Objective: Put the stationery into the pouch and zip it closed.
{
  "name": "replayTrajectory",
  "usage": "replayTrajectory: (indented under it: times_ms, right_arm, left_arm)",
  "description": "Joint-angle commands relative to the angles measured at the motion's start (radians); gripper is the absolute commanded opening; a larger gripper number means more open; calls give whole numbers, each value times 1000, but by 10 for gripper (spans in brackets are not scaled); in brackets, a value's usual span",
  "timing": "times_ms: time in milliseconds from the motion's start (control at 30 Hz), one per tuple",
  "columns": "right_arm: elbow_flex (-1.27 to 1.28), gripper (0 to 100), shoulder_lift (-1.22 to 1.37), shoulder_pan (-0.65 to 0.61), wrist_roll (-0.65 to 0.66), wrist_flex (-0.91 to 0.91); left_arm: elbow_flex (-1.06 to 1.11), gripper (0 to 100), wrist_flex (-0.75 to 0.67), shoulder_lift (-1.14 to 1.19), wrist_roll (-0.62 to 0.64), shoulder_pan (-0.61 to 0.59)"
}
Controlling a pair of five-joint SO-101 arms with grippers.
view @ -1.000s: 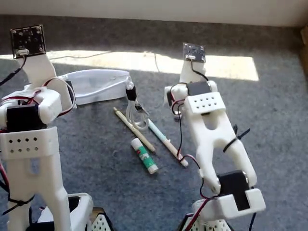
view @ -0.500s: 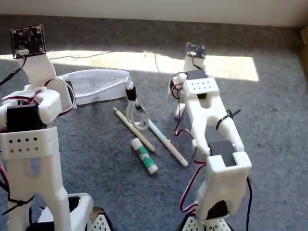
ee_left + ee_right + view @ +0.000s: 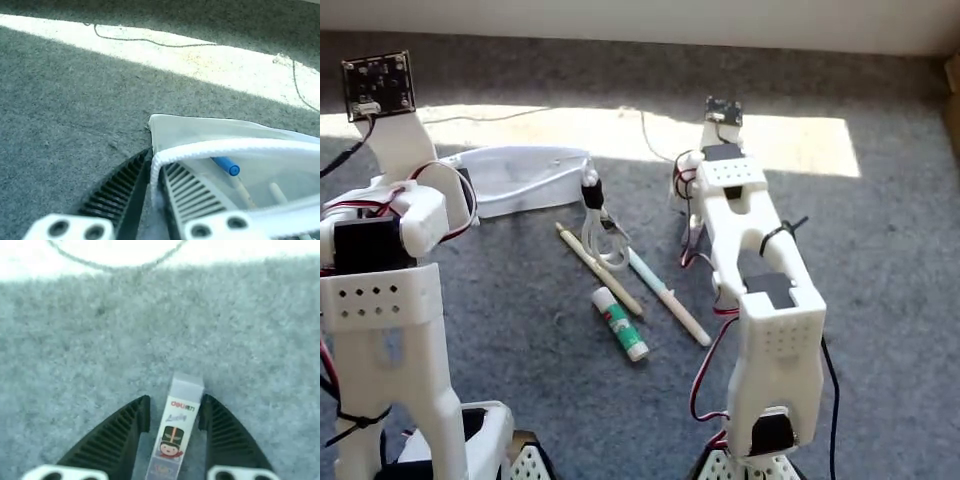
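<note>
White-and-green plastic marks the glue stick (image 3: 621, 323), lain nearest on the grey carpet (image 3: 880, 250); it is judged light, rigid and smooth, apt to roll, and best taken across its middle. Just beyond, the wooden pencil (image 3: 600, 268) and the pale pen (image 3: 665, 298) are laid close together, thin and stiff, so a free end is judged the safer hold. Farther on, the right gripper (image 3: 175, 412) is held parted about a small sleeved eraser (image 3: 180, 422): one jaw is touched, a strip of carpet is seen at the other, so nothing is clenched there. The eraser is judged light and slightly yielding, its sleeve slick; its long sides should be pinched. Farthest, the soft translucent pouch (image 3: 235, 132) is clamped at its zip rim by the closed left gripper (image 3: 154, 162); it is expected to sag unless held. A blue-capped item (image 3: 226, 165) is seen inside, the rest only vaguely. The zip pull cannot be made out, nor can the clear looped thing (image 3: 597, 215) by the pencil's far end be identified.
</note>
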Motion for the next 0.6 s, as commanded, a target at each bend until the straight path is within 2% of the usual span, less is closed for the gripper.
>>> replayTrajectory:
  times_ms: [0,167,300,567]
  right_arm:
    - [-70,136,2,8,-5,5]
    - [-85,134,33,8,-3,16]
    - [-85,130,27,8,-2,96]
    - [-85,16,-24,24,64,134]
  left_arm:
    - [-4,8,2,-5,9,19]
    - [-4,8,2,-2,9,19]
    - [-2,8,2,-1,9,19]
    - [-2,8,2,-4,9,19]
